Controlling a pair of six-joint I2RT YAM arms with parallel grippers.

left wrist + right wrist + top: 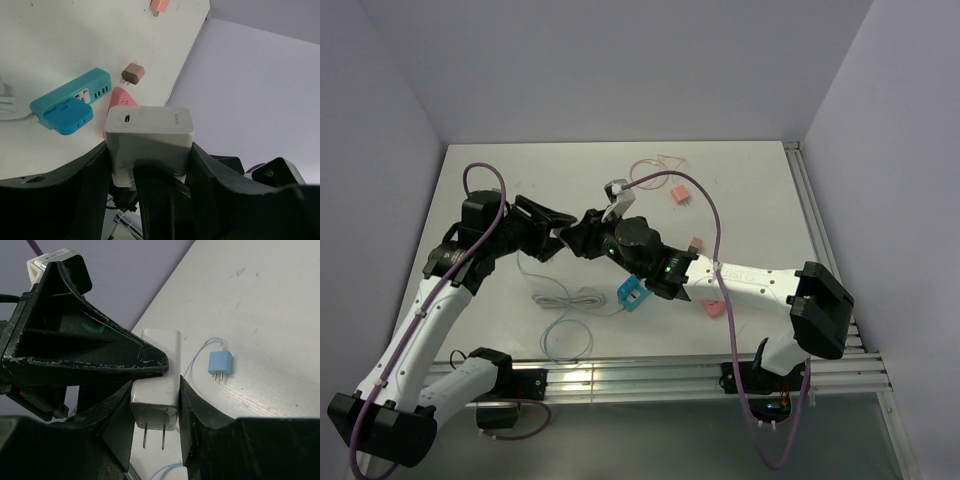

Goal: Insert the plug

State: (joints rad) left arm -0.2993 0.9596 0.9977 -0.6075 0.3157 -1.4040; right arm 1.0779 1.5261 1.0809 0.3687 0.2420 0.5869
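A white plug (156, 371) with two bare prongs is held above the table between both grippers. My right gripper (155, 412) is shut on its sides, prongs pointing back toward the wrist. My left gripper (148, 150) grips the same plug (149, 131) from the opposite end, with one black finger (95, 352) lying over it. In the top view the two grippers (560, 237) (582, 238) meet at centre left, and the plug shows between them. The teal power strip (631, 293) lies under the right arm, with a blue plug (67, 116) seated in it.
A loose light-blue plug (220, 364) with a thin cable lies on the table. A brown plug (133, 74), an orange plug (678, 194) and a pink adapter (712, 308) lie to the right. White and pale-blue cables (565, 300) lie coiled near the front rail.
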